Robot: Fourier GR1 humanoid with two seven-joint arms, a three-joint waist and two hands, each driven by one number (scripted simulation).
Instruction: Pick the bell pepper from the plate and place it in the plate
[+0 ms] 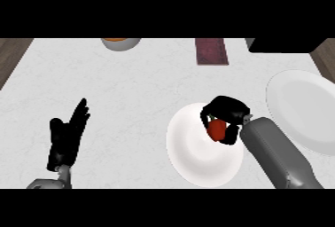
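left hand (67,133) open, fingers straight, resting at lower left; right hand (226,116) curled round red bell pepper (216,129) over near white plate (196,155); second plate (304,111) right; maroon block (212,51), bowl (120,42) far edge

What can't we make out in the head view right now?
- Bell pepper: mostly hidden by the right hand; only a red patch shows.
- Whether it has left the near plate: cannot tell.
- Far plate: cut by the right edge.
- Bowl and dark box: cut by the top band.
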